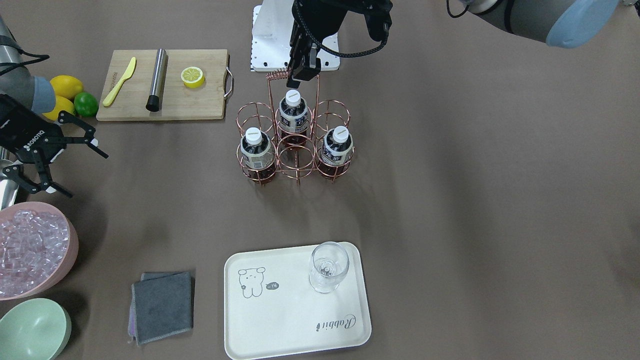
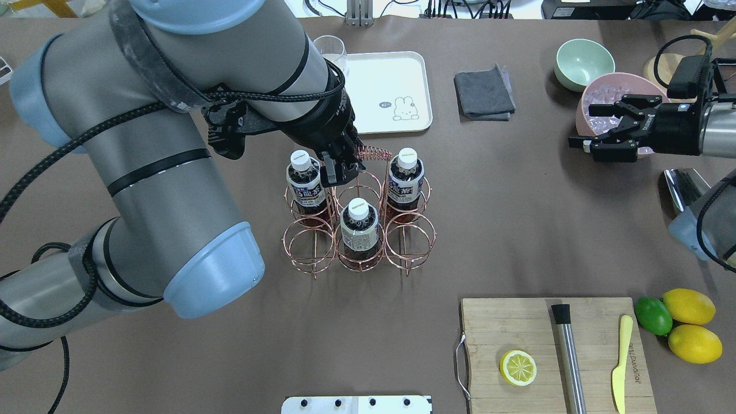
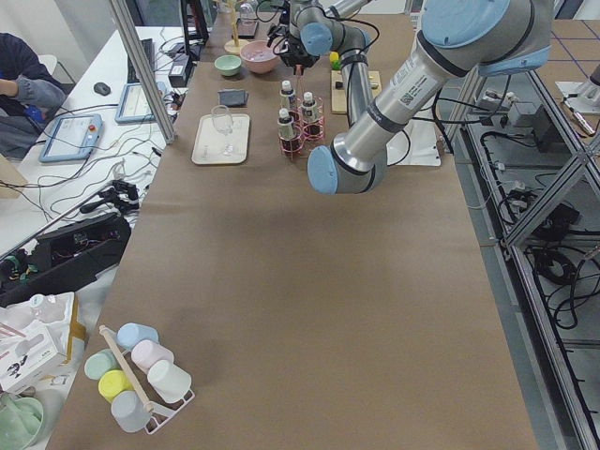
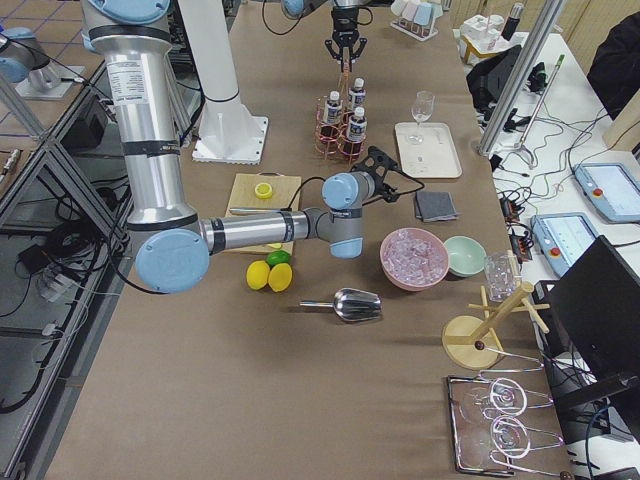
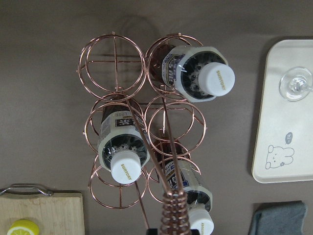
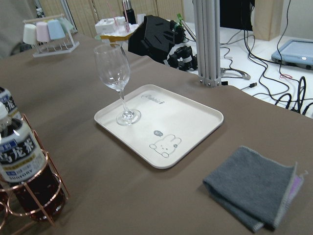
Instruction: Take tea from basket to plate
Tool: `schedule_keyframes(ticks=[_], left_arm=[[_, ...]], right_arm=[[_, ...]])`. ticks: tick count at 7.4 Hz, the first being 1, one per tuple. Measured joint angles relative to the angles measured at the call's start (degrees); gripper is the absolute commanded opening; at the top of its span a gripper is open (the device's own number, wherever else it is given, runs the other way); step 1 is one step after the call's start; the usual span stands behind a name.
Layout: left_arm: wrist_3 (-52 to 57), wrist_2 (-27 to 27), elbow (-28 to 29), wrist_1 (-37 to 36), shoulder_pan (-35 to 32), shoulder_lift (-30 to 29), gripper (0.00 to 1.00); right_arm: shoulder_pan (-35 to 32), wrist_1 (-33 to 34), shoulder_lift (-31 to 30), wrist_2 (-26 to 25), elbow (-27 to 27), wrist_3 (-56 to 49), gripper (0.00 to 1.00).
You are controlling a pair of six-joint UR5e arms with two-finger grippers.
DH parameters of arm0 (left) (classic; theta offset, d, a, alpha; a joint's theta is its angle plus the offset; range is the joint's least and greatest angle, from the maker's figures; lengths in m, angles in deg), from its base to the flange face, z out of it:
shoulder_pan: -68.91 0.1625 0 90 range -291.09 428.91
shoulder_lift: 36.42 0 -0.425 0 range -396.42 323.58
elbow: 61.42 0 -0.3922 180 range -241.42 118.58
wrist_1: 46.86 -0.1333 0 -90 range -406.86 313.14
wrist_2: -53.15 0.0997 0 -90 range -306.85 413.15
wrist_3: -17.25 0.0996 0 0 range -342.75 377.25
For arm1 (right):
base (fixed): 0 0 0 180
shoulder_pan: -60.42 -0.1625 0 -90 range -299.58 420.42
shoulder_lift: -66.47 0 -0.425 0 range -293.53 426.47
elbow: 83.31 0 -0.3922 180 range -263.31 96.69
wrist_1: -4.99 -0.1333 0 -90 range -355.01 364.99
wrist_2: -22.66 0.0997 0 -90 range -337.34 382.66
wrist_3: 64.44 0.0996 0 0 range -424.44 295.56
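**Three tea bottles (image 1: 292, 115) in the basket (image 1: 295, 145); left claw (image 1: 301, 75) at the coiled handle (image 1: 278, 76)**

Front-facing view. The basket stood mid-bench with the tea bottles upright in its rings. Two were in the row nearer the plate (image 1: 280, 330) and one was behind. The left claw sat at one end of the coiled handle. Its fingers lined up one behind the other from here, so I could not tell whether they pinched the wire. The right claw (image 1: 80, 169) hung spread wide and held nothing, near the pink ice bowl (image 1: 72, 245). "ROBOTIQ" read on its body. "Rabbit" read upside down on the plate, where a wine glass (image 1: 327, 267) stood at one corner.

Overhead view. The left arm covered most of the wine glass and one plate corner. The plate's word could not be made out here. The wrist hid the left claw's finger gap, so the same doubt held. The bottle labels showed dark characters too small to read with confidence.

Side views. The basket and tea bottles were too small for detail, and I judged no claw state from them.

Left wrist view. The camera looked straight down into the basket, and two caps read "SUNTORY". The third bottle was cut by the bottom edge, behind the coil. The claw's own fingertips just showed at the bottom edge, on either side of the coil. The plate was cut by the right edge.

Right wrist view. The whole plate showed, with the wine glass upright on it and a grey cloth (image 6: 254, 191) nearby. One bottle was cut by the left edge, its label only partly legible. The claw was out of frame.
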Motion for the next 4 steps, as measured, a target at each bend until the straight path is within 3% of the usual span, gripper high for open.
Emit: schedule_keyframes(ticks=[2, 4], left_arm=[[0.0, 0.5, 0.0, 0.0, 0.8, 0.2, 0.0], [0.0, 0.7, 0.0, 0.1, 1.1, 0.4, 0.0]], right_arm=[[3.0, -5.5, 2.5, -5.4, -1.2, 4.4, 1.0], [6.0, -6.6, 5.9, -12.2, -1.8, 5.9, 1.0]])
